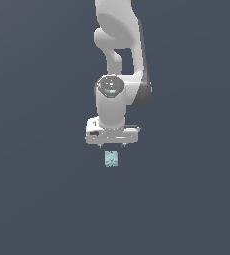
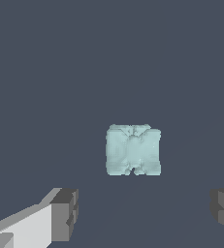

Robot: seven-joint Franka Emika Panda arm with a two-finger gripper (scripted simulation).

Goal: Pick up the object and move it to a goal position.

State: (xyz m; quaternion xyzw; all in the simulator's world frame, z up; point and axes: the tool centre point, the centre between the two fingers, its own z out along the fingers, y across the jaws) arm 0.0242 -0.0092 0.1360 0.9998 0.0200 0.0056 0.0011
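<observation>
The white arm [image 1: 117, 60] hangs down the middle of the exterior view over a plain dark grey-blue ground. Its gripper [image 1: 112, 145] points downward, fingers barely visible, so their spread is unclear. The pale cyan block [image 1: 111, 159] sits just below it, seemingly apart.

We see a pale mint, faintly mottled block [image 1: 111, 159] below the white arm [image 1: 117, 60] with its grey-tipped gripper [image 2: 145, 213], against a slate-blue ground [image 1: 37, 199].
</observation>
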